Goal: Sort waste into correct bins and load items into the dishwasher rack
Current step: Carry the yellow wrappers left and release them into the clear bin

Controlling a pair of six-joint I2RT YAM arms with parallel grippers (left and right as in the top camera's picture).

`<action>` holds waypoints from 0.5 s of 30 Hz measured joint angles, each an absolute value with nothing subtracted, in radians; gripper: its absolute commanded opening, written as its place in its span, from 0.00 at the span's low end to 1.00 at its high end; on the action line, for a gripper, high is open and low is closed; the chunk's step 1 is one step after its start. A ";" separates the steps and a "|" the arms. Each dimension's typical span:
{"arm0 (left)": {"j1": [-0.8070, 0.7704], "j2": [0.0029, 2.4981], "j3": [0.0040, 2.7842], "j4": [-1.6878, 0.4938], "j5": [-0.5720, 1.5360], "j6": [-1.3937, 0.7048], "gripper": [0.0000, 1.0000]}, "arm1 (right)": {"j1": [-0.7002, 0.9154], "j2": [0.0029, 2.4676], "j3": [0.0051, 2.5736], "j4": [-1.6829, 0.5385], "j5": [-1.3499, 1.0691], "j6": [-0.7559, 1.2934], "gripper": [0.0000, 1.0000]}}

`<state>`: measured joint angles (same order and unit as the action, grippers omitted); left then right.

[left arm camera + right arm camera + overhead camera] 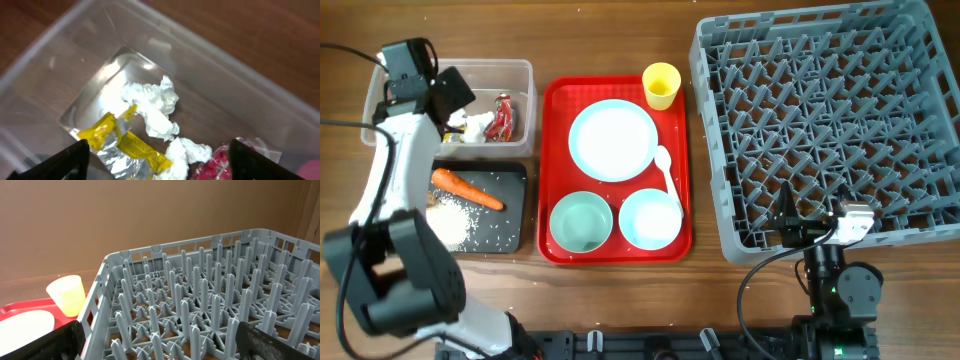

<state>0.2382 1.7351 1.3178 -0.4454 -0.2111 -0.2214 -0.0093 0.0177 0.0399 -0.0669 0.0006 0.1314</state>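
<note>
The grey dishwasher rack [820, 120] is seen at the right of the table. A flat red tray [555, 150] is set just left of it. At the far left a clear tub [531, 105] is placed behind a black tray [512, 178], the two nearly touching.

The left gripper [159, 160] is held above the clear tub, its jaws spread wide and released. The right gripper [159, 345] is likewise spread wide, nothing grasped, and is pointed across the rack from its near edge.

On the red tray, a light-blue plate [612, 140] is laid at the middle, with a pale-green bowl [581, 221] and a light-blue bowl [650, 218] in front. A yellow cup [661, 85] is stood at the far right corner, and a white spoon [670, 180] is laid beside the plate.

A carrot [466, 188] and rice [470, 225] are held in the black tray. Crumpled tissue [152, 107], a yellow-and-silver wrapper [127, 145] and a red wrapper [220, 162] are gathered in the clear tub.
</note>
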 measured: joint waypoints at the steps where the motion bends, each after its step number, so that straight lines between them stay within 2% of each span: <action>1: 0.236 1.707 1.318 -0.457 -0.208 -0.222 0.84 | -0.009 0.018 0.040 -0.067 0.001 0.131 1.00; 4: 0.212 1.583 1.318 -0.511 -0.152 -0.221 0.85 | -0.009 0.018 0.040 -0.067 0.001 0.131 1.00; 5: 0.201 1.542 1.318 -0.532 -0.118 -0.222 0.90 | -0.009 0.018 0.040 -0.067 0.001 0.131 1.00; 6: 0.192 1.513 1.318 -0.554 -0.086 -0.222 0.99 | -0.009 0.018 0.040 -0.067 0.001 0.131 1.00; 10: 0.146 1.410 1.320 -0.678 0.110 -0.238 1.00 | -0.009 0.019 0.040 -0.067 0.001 0.131 1.00; 15: 0.093 1.404 1.322 -0.818 0.269 -0.275 1.00 | -0.009 0.019 0.040 -0.067 0.001 0.131 1.00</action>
<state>0.0929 1.4040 1.3216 -0.8177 0.2691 -0.2752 -0.0093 0.0185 0.0399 -0.0669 0.0006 0.1314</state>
